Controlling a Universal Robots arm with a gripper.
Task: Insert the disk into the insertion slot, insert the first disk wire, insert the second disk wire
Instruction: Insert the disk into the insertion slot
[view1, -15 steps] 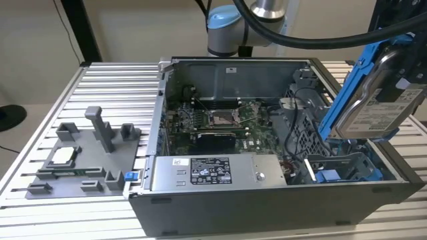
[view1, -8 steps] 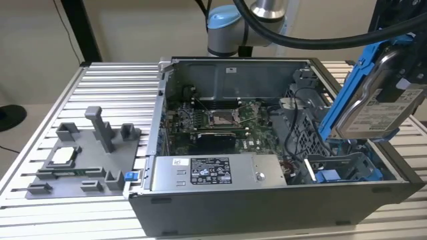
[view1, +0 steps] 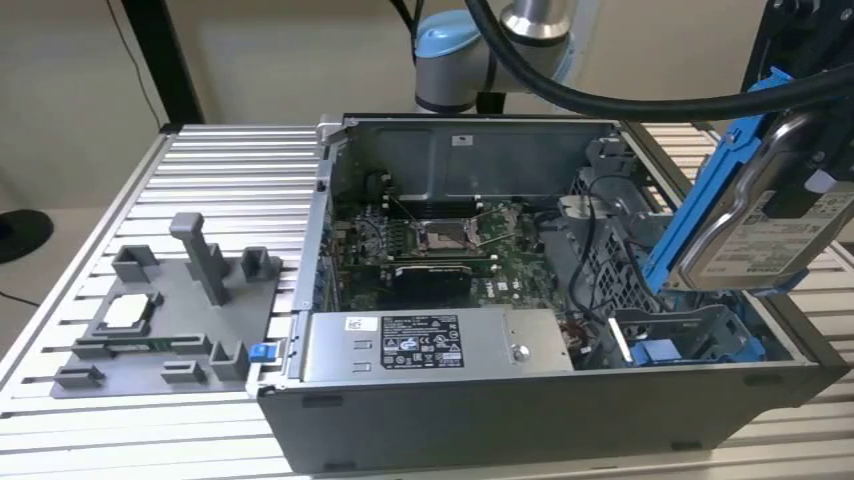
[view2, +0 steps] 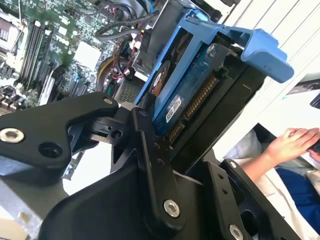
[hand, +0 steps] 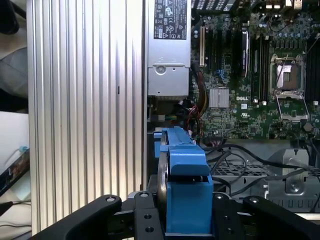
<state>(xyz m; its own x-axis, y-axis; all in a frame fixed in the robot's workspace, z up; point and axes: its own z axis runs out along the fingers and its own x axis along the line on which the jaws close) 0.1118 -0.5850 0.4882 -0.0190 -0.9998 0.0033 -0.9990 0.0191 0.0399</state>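
The disk (view1: 763, 225), silver with a white label and clipped in its blue carrier frame (view1: 697, 205), hangs tilted on edge above the open computer case's right side in the exterior view. My gripper (view1: 805, 140) is shut on the disk from above. Both wrist views show the black fingers (hand: 145, 220) clamping the blue carrier (hand: 182, 185); only the second shows the disk's connector edge (view2: 200, 95). The insertion slot (view1: 687, 335), a grey sheet-metal bay with blue fittings, lies below the disk at the case's front right corner. Black cables (hand: 250, 155) trail beside the bay; which are the disk wires I cannot tell.
The case holds a green motherboard (view1: 427, 240) and a grey power-supply box (view1: 427, 345) along its front wall. A grey fixture block (view1: 160, 320) stands on the ribbed aluminium table (view1: 227, 170) at the exterior view's left. A person's hand (view2: 295, 142) is beyond the table.
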